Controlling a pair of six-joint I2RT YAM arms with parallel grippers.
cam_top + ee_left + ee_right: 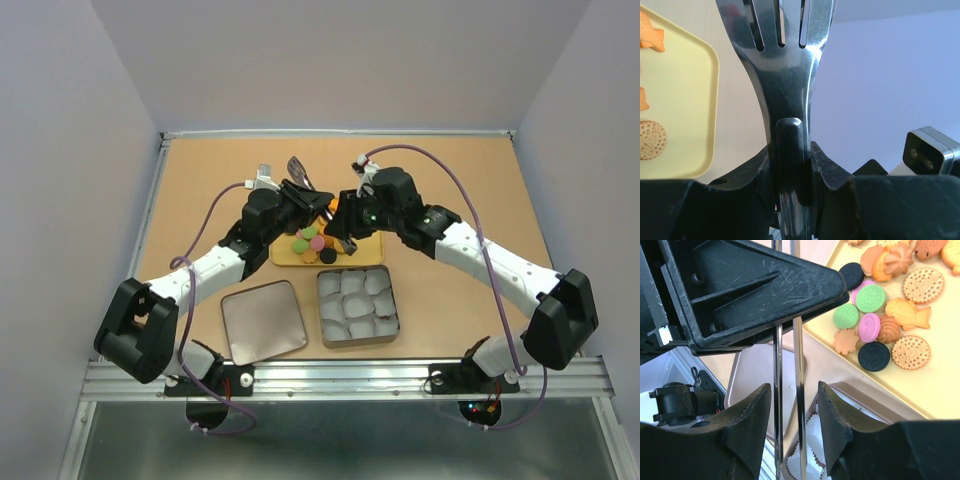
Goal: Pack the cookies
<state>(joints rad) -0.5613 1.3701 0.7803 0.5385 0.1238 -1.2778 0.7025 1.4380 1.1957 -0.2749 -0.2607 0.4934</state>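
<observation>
The cookies (pixel 312 243) lie in a heap on a yellow tray (pixel 285 258): green, pink, black and tan discs plus orange shaped ones (pixel 870 297). My left gripper (pixel 790 155) is shut on the handle of metal tongs (pixel 787 75), whose slotted end points away, beside the tray (pixel 695 100). In the top view the left gripper (pixel 300 200) and right gripper (pixel 340 225) meet above the tray. The right gripper (pixel 794 405) stands open with the tongs' two thin arms (pixel 799 365) between its fingers; a gap shows at the right finger.
A square tin (pixel 356 305) filled with white paper cups (pixel 812 440) sits just in front of the tray. Its lid (pixel 263 320) lies flat to the left of it. Grey walls stand round the wooden table.
</observation>
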